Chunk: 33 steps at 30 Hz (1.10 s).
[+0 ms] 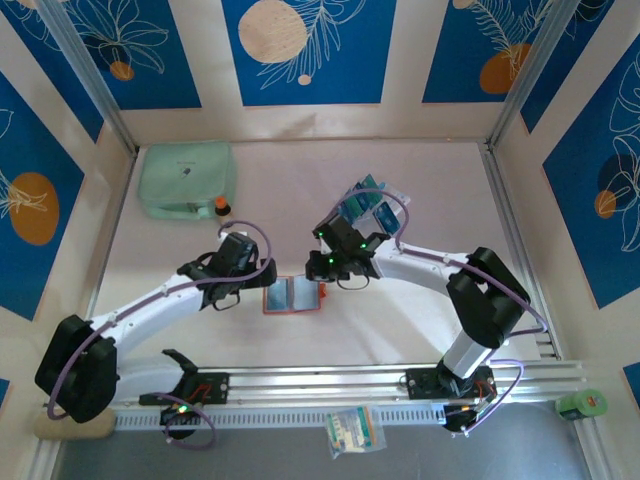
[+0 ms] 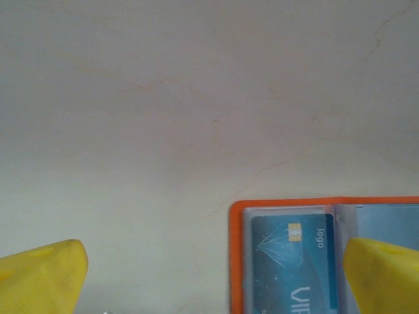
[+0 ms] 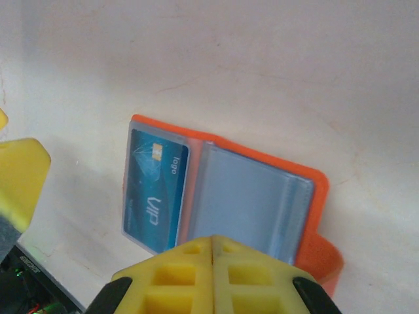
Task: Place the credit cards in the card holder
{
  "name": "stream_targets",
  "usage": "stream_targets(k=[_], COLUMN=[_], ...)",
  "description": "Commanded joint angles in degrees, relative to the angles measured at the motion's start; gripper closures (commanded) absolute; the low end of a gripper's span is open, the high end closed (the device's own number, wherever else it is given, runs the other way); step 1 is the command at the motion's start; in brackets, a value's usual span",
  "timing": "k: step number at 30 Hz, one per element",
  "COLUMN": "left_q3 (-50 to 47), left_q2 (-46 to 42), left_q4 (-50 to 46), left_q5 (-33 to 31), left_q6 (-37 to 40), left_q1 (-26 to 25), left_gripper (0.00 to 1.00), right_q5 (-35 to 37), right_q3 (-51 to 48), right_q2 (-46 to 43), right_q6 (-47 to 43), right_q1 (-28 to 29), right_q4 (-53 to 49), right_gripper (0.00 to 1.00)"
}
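Note:
The orange card holder (image 1: pixel 294 296) lies open on the table between the two arms. One blue credit card (image 3: pixel 156 190) sits in its left clear pocket (image 2: pixel 294 258); the right pocket (image 3: pixel 252 203) looks empty. More teal-blue credit cards (image 1: pixel 366 206) lie in a loose pile behind the right arm. My left gripper (image 2: pixel 216 268) hovers open just left of the holder (image 1: pixel 240 268), its yellow fingers (image 2: pixel 46 275) spread wide with nothing between them. My right gripper (image 3: pixel 213 243) is shut and empty, poised over the holder's near edge (image 1: pixel 330 265).
A mint-green zip pouch (image 1: pixel 187 178) sits at the back left with a small orange item (image 1: pixel 221 207) beside it. A sachet packet (image 1: pixel 354 431) lies in front of the metal rail (image 1: pixel 330 382), and a green roll (image 1: pixel 582 404) at the front right.

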Motion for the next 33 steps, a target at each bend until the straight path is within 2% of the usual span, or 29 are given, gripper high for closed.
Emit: stream_targets(k=[1,9,21,33], left_q3=[1.6,1.0,2.2,1.7], left_q2=[1.8,4.2,8.9,10.9], left_q4=[1.7,3.2,5.3,6.4], left_q5=[1.2,0.1,-1.2,-2.1], left_q6=[-1.0,-2.9,-4.1,-3.1], left_q1=[-2.1,-7.2,-11.9,-12.7], left_gripper=[0.00,0.00,0.00,0.00], right_q5=[-0.7,-1.5,-1.5,-2.9], right_q3=[-0.7,0.9,3.7,2.9], right_q2=[-1.0,1.3,7.0,11.0], right_q6=[-2.2,-3.9,-4.8,-5.0], right_q1=[-1.0,-2.0,-0.8,-1.8], right_q4=[-1.8,-2.4,-2.8,-1.0], right_gripper=[0.93,0.93,0.93,0.94])
